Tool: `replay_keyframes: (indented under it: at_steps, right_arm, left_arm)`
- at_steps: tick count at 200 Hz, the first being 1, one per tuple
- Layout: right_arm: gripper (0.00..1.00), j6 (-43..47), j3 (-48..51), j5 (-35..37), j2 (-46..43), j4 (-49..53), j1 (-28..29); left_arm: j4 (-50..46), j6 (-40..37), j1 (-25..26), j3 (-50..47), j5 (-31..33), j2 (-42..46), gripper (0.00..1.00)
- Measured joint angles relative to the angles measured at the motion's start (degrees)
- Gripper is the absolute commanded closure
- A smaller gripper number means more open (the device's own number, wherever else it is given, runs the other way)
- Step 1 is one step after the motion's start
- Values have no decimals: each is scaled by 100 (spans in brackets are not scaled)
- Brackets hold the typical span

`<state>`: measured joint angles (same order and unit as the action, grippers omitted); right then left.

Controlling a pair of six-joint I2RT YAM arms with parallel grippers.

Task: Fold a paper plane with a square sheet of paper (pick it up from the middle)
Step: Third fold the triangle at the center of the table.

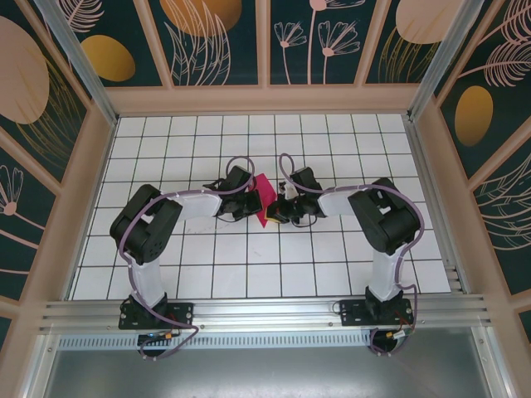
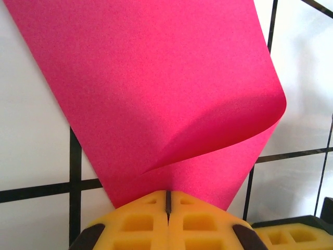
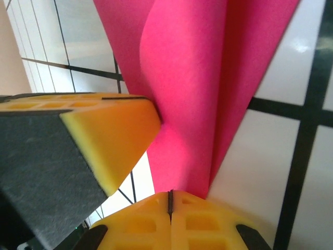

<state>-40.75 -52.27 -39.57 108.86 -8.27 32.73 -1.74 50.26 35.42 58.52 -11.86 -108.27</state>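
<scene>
Both claws are clenched on the square sheet of paper (image 2: 156,78). The left claw (image 2: 167,202) pinches its near edge, and the sheet runs straight ahead of the tips w/ 1 side curled over. The right claw (image 3: 170,202) grips the opposite edge. The sheet stands btw the 2, apparently raised off the surface (image 1: 332,265). Neither arm is nearer.

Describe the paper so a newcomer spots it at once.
Find the middle of the white gridded table, where both arms meet. Pinched between the left gripper and right gripper is the sheet of paper: curled, magenta-pink, the only pink thing there.
</scene>
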Motion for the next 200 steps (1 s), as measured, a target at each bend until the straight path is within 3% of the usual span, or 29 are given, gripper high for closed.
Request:
replay_keyframes:
  at_steps: [200]
  right_arm:
    - [96, 101, 85, 72, -247, 61, 302]
  left_arm:
    - [0, 136, 17, -20, 240, 33, 100]
